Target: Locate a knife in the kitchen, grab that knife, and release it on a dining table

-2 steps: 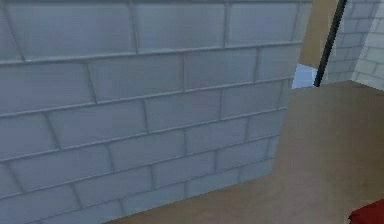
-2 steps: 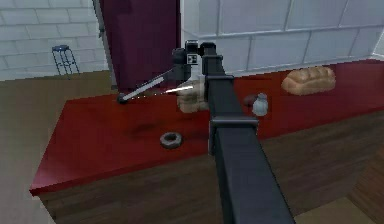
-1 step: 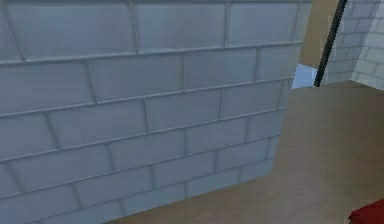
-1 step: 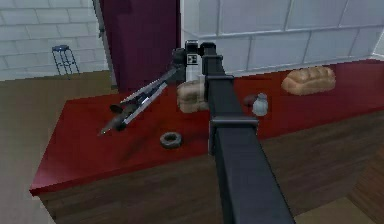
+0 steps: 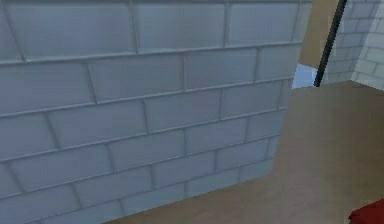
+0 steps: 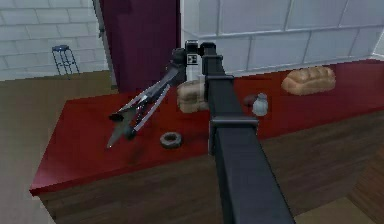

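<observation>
Ahead, the forward view gives me a pale brick wall [image 5: 140,100] close in, with brown floor [image 5: 325,140] to its right, a dark pole [image 5: 333,45] standing farther off, and a red corner [image 5: 368,216] at the bottom right.

The arm side view supplies the working scene. The arm [image 6: 235,140] rises as a dark bar over a red counter [image 6: 320,115]. At the arm's far end sits one small white square [image 6: 203,52]. From there the pincer [image 6: 130,120] slants down and to the view's left, its thin fingers [image 6: 150,98] reaching low toward the counter top.

At the fingertips is a slim grey sliver [image 6: 118,135]. Whether it is the knife or part of a finger I cannot tell. Nor can I tell whether the pincer holds anything, or how its fingers are set, since the counter lies right behind them.

- **Near the fingertips:** a dark ring [image 6: 172,140] lies on the counter, to their right in the view.
- **Beside the pincer's body:** a tan lump [image 6: 188,95] sits against the arm.
- **Past the arm from the pincer:** a small grey pot [image 6: 260,103] stands, and well beyond it a loaf [image 6: 306,80].
- **Behind the pincer, off the counter:** a dark red panel [image 6: 140,40] stands, and a blue stool [image 6: 62,57] is far out to the view's left.
</observation>
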